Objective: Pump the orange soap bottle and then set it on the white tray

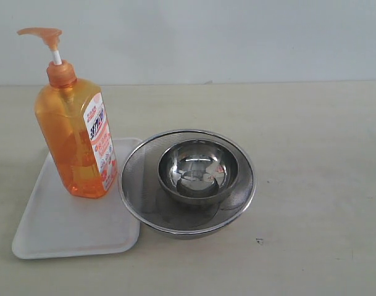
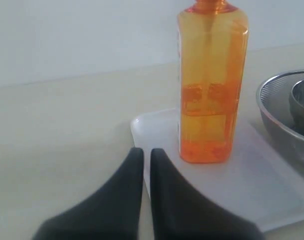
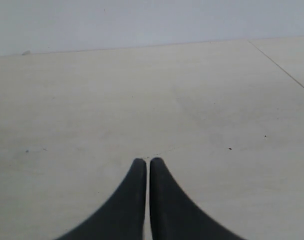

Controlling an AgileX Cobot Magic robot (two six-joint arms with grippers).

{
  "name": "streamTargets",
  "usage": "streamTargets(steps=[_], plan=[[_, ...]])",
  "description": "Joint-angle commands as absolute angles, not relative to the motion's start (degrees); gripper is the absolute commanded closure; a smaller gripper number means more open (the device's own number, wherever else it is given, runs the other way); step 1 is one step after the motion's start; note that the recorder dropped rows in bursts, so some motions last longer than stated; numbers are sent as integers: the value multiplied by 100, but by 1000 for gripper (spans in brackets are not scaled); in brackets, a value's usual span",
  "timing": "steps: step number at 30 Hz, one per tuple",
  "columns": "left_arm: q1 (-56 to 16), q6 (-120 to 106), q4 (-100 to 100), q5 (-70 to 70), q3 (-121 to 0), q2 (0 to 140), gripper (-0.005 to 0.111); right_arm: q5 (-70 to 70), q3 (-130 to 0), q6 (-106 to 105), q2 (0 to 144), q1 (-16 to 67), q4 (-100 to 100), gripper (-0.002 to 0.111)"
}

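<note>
Orange soap bottle (image 1: 75, 142) stands upright, long axis vertical, on white tray (image 1: 58, 231), bench (image 1: 311, 154) left. Left pincer (image 2: 147, 151), clenched and empty, judged nearer; bottle lies ahead of its tips. Right pincer (image 3: 148, 161) clenched, empty, bottle outside its view.

Right of orange soap bottle (image 1: 73, 142): mesh strainer (image 1: 138, 179) just beside; white tray (image 1: 64, 228) bare in front.
</note>
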State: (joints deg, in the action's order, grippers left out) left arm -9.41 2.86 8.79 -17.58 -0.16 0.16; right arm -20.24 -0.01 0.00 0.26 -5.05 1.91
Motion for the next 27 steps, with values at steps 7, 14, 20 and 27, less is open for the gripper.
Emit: streamTargets(steps=[7, 14, 20, 27], plan=[[-928, 347, 883, -1755, 0, 0, 102, -1959, 0, -30, 0, -520, 191, 108], [-928, 442, 883, -1933, 0, 0, 102, -1959, 0, -52, 0, -520, 191, 108], [-928, 919, 1433, -1973, 0, 0, 102, -1959, 0, -33, 0, -520, 191, 108], [-928, 1477, 1974, -2088, 0, 0, 102, -1959, 0, -33, 0, -520, 191, 108]])
